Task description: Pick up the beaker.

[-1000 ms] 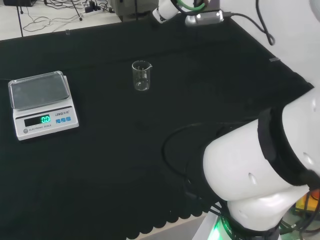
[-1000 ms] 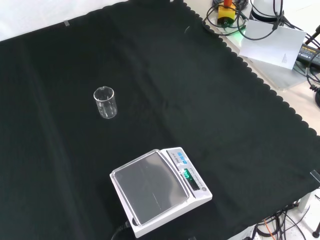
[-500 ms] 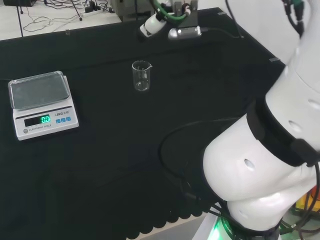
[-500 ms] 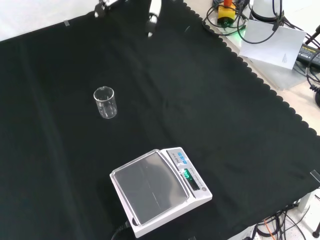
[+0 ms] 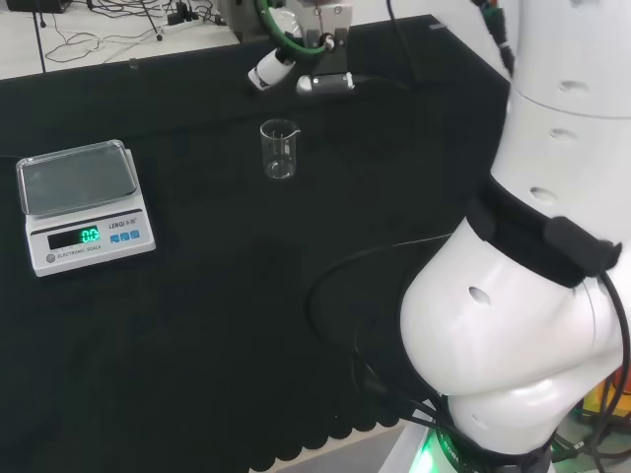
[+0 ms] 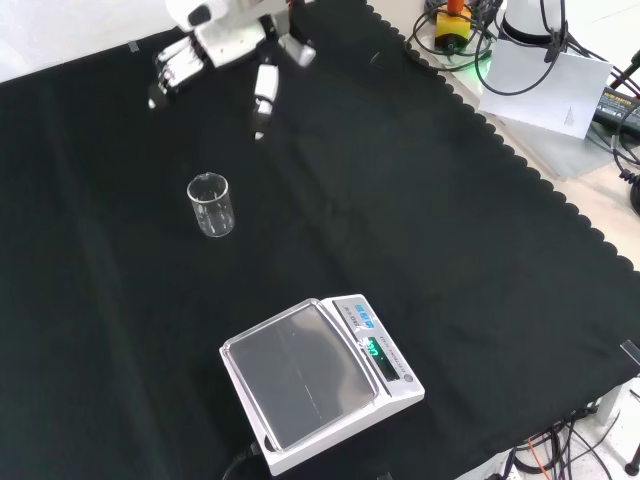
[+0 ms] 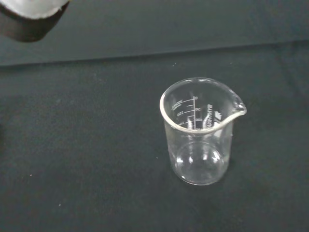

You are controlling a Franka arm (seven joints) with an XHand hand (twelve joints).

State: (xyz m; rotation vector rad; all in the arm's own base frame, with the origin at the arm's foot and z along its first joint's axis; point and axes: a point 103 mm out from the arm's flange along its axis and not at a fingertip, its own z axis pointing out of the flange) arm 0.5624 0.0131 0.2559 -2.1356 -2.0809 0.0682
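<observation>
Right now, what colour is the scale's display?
Green digits on the scale, best seen in the head view.

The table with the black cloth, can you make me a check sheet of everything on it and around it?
Surface: black cloth covers the bench, with a scalloped edge on the right in the front view.
Job's things: one clear beaker stands upright on the cloth, looks empty, spout visible in the wrist view.
Clutter: a white scale with a lit display, nearer than the beaker in the front view.
Hand: the hand is above and beyond the beaker in the front view, fingers straight, touching nothing.
Cables: a black cable loops on the cloth by the arm's base; more cables lie off the cloth's far corner.
Surroundings: floor with wires behind the bench in the head view.
</observation>
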